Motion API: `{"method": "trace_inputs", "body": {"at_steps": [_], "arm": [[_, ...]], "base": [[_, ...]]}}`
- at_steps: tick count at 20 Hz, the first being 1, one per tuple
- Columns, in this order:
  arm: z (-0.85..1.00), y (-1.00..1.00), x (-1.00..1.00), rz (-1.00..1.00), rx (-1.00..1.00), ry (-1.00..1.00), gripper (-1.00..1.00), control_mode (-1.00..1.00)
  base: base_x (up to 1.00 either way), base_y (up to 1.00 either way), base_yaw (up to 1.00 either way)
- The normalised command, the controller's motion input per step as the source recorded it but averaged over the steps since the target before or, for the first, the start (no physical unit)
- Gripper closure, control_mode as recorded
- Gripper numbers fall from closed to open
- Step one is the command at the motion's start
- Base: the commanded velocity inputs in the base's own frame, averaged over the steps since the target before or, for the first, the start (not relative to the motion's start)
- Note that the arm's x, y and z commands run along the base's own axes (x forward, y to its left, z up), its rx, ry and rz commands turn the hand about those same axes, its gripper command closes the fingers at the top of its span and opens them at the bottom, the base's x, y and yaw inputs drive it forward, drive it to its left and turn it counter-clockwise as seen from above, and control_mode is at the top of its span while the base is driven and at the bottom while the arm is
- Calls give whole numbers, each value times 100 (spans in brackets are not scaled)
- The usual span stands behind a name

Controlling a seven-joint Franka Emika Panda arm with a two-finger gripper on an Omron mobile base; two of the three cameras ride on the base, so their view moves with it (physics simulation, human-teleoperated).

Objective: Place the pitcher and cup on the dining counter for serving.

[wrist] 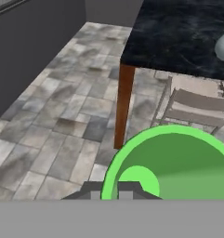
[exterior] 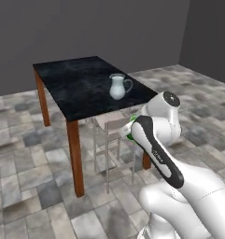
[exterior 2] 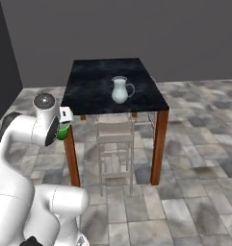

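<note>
With the pincer point(wrist: 118, 189) pinching the green cup point(wrist: 176, 162), the table point(wrist: 178, 28) with the pitcher point(exterior: 118, 87) lies ahead and below it.

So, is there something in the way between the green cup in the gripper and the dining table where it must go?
Nothing visible blocks it. The cup is held short of the dining counter, before its near edge. The pitcher stands on part of the top; a chair is tucked below.
</note>
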Motion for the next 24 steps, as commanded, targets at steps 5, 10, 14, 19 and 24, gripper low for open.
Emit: {"method": "trace_inputs", "body": {"at_steps": [5,10,14,19,24], "arm": [[0,0,0,0,0,0,100,100],[0,0,0,0,0,0,100,100],[0,0,0,0,0,0,100,100],[0,0,0,0,0,0,100,100],[0,0,0,0,0,0,100,100]], "base": [[100,18,5],[100,24,6],[100,14,5],[89,5,1],[71,12,0]]}}
